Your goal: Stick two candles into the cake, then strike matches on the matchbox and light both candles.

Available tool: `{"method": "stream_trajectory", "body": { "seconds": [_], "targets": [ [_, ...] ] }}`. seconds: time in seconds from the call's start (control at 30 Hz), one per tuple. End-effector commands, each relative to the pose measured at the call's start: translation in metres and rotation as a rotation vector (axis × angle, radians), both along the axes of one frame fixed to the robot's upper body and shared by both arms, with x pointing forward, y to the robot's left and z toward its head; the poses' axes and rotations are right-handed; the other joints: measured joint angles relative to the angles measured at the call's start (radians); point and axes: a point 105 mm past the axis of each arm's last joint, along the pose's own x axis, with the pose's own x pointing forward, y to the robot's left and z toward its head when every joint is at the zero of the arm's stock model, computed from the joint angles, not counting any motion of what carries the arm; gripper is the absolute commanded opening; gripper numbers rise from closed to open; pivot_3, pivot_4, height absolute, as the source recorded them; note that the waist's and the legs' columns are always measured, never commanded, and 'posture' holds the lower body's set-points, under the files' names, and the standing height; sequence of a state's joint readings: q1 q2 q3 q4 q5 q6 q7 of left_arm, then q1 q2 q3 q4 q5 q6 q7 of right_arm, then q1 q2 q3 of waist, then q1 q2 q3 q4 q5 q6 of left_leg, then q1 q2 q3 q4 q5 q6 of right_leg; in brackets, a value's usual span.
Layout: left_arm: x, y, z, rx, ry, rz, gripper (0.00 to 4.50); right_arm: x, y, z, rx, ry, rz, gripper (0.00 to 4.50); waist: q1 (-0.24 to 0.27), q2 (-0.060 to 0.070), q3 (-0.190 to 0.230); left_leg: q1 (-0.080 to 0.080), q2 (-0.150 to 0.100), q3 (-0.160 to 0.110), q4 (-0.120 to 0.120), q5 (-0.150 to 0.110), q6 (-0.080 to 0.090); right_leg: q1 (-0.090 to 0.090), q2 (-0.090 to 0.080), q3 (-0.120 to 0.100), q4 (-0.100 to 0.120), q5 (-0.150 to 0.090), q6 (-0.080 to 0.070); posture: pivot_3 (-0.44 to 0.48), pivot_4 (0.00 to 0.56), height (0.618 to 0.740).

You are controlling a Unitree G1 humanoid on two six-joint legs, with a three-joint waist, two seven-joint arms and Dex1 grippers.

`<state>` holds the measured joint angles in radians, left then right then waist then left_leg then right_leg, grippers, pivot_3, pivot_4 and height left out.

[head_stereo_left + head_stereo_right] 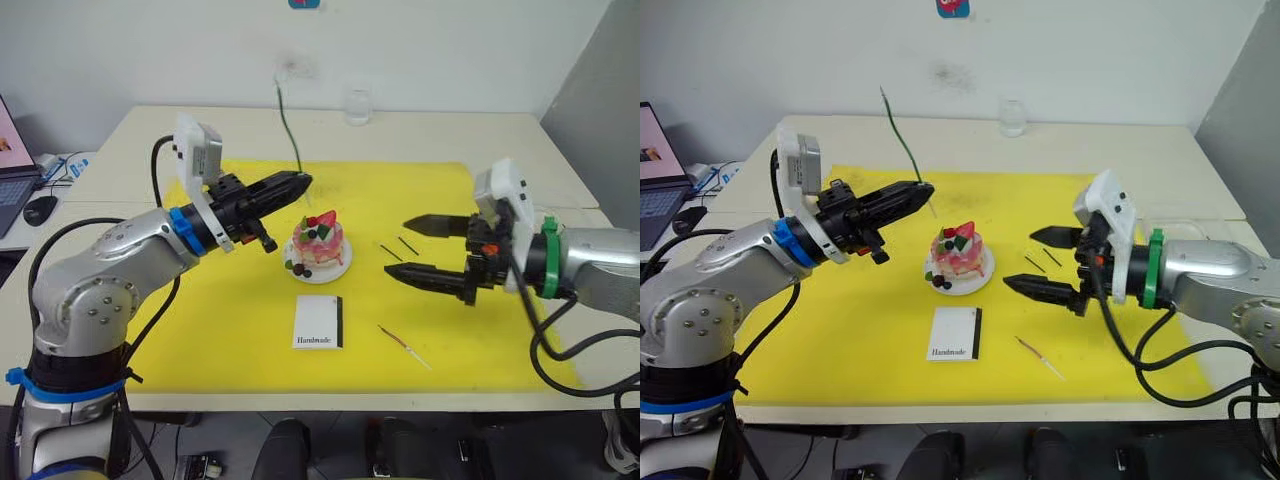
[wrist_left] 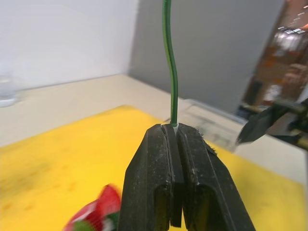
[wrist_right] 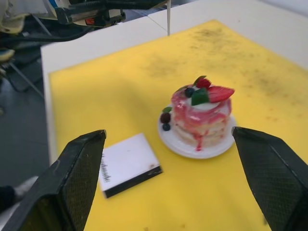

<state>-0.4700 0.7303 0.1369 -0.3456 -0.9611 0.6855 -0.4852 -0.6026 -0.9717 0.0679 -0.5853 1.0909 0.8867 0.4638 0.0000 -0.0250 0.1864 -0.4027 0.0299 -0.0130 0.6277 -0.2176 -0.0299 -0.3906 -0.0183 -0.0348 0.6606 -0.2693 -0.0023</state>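
The cake [image 1: 318, 243], pink-iced with a strawberry on top, sits on its small white plate [image 1: 342, 268] in the middle of the yellow mat. My left gripper [image 1: 303, 182] hovers just left of and above the cake, shut on the green candle [image 1: 288, 120], which stands up from the fingertips. The red candle [image 1: 403, 346] lies on the mat, right of the white matchbox [image 1: 319, 322]. Two dark matches [image 1: 400, 245] lie right of the cake. My right gripper [image 1: 1019, 260] is open over them, pointing at the cake, with nothing between its fingers.
The yellow mat [image 1: 230, 330] covers most of the pale table. A clear glass [image 1: 358, 105] stands at the back edge. A laptop [image 1: 10, 170] and a mouse [image 1: 40, 208] sit on a side desk at far left.
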Motion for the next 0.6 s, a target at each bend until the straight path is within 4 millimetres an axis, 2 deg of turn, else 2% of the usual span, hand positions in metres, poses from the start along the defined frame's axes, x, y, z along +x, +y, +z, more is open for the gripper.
{"method": "stream_trajectory", "body": {
  "seconds": [0.03,0.33,0.4,0.6],
  "targets": [
    [0.01,0.017,-0.005,0.065,-0.101,0.081,0.0,0.003,0.011,0.003,-0.033,-0.116,0.034,4.47,0.001,0.0,0.0,-0.001,0.0,0.0,0.0,0.0,0.0,-0.001,0.0,0.0,0.0,0.0,0.0,0.0,0.15,0.74],
    [0.022,0.013,-0.043,0.071,-0.083,0.04,0.0,0.003,0.033,-0.019,-0.07,-0.158,0.094,4.47,0.004,0.0,0.0,-0.011,-0.001,-0.001,0.002,0.0,0.0,-0.009,-0.002,-0.001,0.0,0.001,0.001,0.0,0.15,0.74],
    [0.027,0.012,-0.047,0.066,-0.077,0.032,0.0,0.001,0.036,-0.021,-0.07,-0.156,0.101,4.47,0.003,0.0,0.0,-0.015,-0.001,-0.001,0.003,0.0,0.0,-0.014,-0.002,0.0,0.003,0.001,0.001,0.0,0.15,0.74],
    [0.039,0.002,-0.052,0.013,-0.053,0.002,0.0,-0.001,0.038,-0.025,-0.068,-0.146,0.104,4.47,0.002,0.0,0.0,-0.014,0.0,-0.001,0.003,0.0,0.0,-0.014,-0.001,-0.002,0.004,0.001,0.001,0.0,0.15,0.74]
  ]
}}
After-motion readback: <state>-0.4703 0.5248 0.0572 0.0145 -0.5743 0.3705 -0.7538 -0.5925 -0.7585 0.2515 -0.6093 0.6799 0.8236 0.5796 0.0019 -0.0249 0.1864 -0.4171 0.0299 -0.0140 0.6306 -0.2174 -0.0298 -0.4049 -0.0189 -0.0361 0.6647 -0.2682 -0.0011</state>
